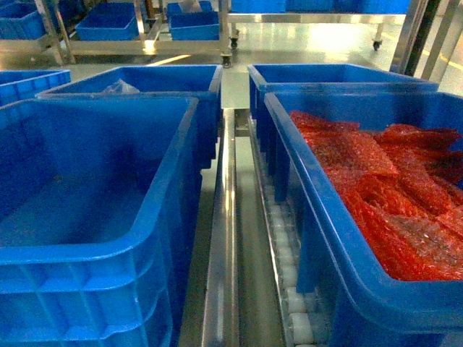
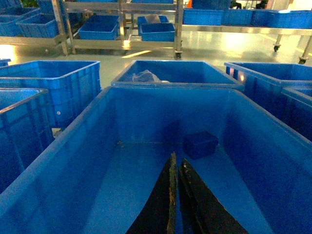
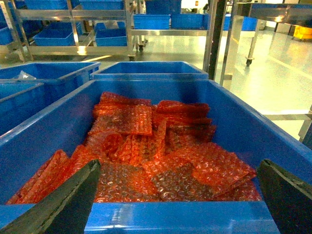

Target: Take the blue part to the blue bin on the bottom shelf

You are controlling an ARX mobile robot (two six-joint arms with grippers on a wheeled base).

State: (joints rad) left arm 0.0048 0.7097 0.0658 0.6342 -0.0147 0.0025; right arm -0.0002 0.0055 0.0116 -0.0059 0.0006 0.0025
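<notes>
the left end effector [image 2: 176, 168], nearly pinched together above the dark blue part [image 2: 200, 144] at the bin's [image 2: 73, 161] far wall, may miss it unless widened, while the right end effector [image 3: 178, 195] gapes wide over red bubble wrap [image 3: 146, 146].

left gripper [image 2: 176, 195]: two black tapered fingers, flat matte faces, worn pale strip along one inner edge | right gripper [image 3: 178, 195]: two black wedge fingers at 7 and 5 o'clock, matte, dusty edges | head view: no robot body visible

Part [image 2: 200, 143] in left bin [image 1: 87, 217], bubble-wrap pouches [image 1: 391, 195] in right bin [image 1: 347, 282]
</notes>
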